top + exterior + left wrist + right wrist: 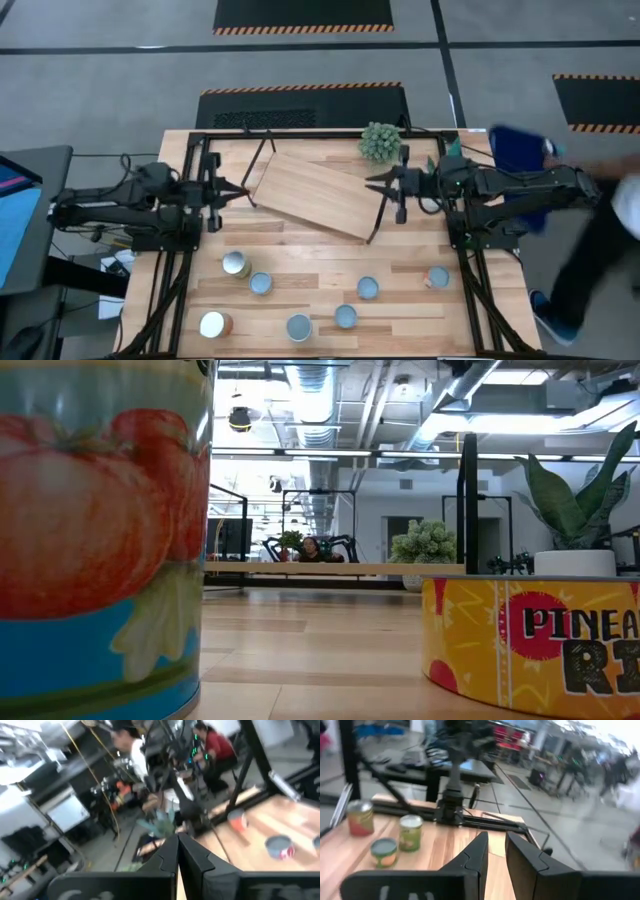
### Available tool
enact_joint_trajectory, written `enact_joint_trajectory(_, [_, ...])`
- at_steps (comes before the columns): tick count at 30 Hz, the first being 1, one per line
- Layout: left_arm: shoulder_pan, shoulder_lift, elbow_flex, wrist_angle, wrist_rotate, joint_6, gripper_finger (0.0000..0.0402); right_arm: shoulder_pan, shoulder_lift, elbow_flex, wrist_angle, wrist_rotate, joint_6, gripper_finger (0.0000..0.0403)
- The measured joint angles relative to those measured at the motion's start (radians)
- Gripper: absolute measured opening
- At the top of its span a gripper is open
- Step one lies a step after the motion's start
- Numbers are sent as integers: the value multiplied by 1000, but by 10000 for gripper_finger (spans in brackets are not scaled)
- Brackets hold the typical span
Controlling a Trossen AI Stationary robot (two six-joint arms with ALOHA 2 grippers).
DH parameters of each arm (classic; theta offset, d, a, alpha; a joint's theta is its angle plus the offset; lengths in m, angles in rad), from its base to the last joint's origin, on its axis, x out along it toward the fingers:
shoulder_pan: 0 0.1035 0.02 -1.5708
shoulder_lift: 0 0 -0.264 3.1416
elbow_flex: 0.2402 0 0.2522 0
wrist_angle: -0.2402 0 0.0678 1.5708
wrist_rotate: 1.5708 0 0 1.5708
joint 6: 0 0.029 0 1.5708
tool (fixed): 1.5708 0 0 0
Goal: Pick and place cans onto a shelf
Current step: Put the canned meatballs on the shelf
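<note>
Both grippers are moving: left gripper [243,190] pressed together at shelf's [315,195] nine o'clock, right gripper [372,182] parted, empty, at three

The high view looks straight down on the whole table [300,262], with the shelf [318,195] between the two arms and the cans [368,288] along the near edge. The low view sits at tabletop level, pressed close to two cans [95,530] and facing across to the shelf [330,568] and the plant [425,543], which the high view also shows. Each wrist view looks forward past its own dark fingers [180,855] across the wood toward the room; both catch some of the cans [410,832].
</note>
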Motion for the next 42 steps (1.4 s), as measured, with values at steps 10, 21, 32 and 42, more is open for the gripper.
enact_joint_trajectory(10, [32, 311, 124, 42, -202, -51, 0, 201, -81, 0, -258, 0, 95, 92])
enact_joint_trajectory(21, [58, 510, 237, 7, -144, 137, 0, 428, -38, 0, -359, 10, 561, 92])
enact_joint_trajectory(32, [13, 499, 266, -342, -120, -28, 0, 515, 35, 0, -787, -19, 1237, 92])
enact_joint_trajectory(42, [-3, 502, 266, -420, -121, -92, 0, 511, 106, 0, -951, -194, 1403, 92])
